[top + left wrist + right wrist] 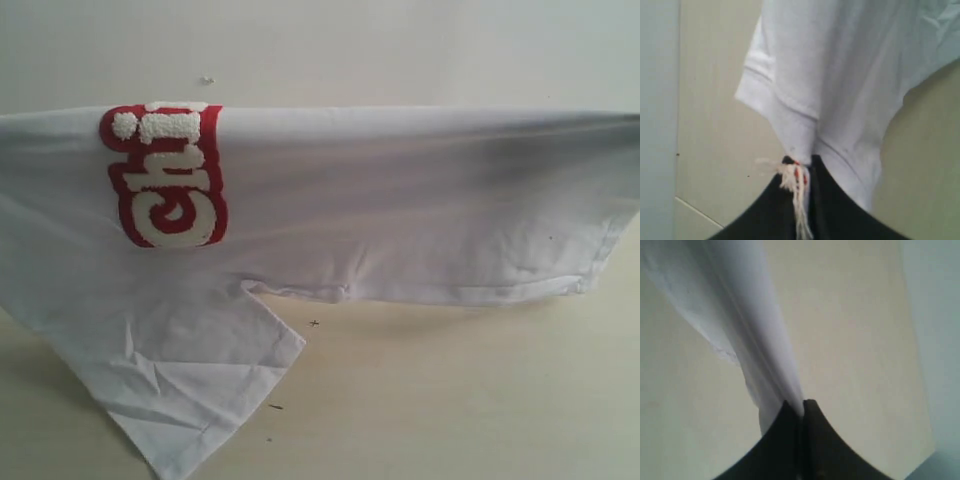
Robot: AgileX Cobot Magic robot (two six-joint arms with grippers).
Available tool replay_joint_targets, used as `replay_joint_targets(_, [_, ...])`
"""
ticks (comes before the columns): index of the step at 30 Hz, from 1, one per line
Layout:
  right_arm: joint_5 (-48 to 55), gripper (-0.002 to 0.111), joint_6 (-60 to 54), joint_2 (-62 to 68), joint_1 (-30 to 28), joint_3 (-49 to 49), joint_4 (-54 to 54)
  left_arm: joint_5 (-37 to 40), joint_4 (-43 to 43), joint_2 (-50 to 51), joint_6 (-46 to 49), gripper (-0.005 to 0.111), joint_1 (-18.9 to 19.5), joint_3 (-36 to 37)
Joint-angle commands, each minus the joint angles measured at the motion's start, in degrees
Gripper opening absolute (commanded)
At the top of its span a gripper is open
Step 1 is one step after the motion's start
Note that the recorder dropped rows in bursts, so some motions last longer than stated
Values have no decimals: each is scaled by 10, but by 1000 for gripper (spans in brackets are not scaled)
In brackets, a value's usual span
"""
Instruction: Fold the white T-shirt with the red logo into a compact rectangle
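The white T-shirt (400, 210) hangs stretched across the exterior view, folded over along its top edge, with a sleeve (190, 390) drooping to the table at lower left. Part of the red logo (165, 175) shows near the fold, its letters turned sideways. Neither gripper appears in that view. In the left wrist view my left gripper (801, 162) is shut on a bunched piece of the white T-shirt (840, 75), with frayed white and red threads at the pinch. In the right wrist view my right gripper (802, 405) is shut on an edge of the white T-shirt (750, 315).
A beige table (470, 400) lies under the hanging shirt, with a few small dark specks (314, 323) on it. A pale wall (350, 50) rises behind. A seam line (695, 210) runs across the table surface in the left wrist view.
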Motion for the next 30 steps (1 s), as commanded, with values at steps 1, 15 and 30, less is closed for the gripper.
replay_joint_targets(1, [-2, 0, 4, -27, 0, -15, -24, 15, 20, -27, -17, 0, 8, -13])
replay_joint_targets(15, [76, 0, 32, -99, 40, -15, -5, 68, -51, -110, -19, 0, 8, -13])
replay_joint_targets(30, [131, 0, 99, -186, 83, -14, 0, 68, -35, -293, -276, 0, -92, 17])
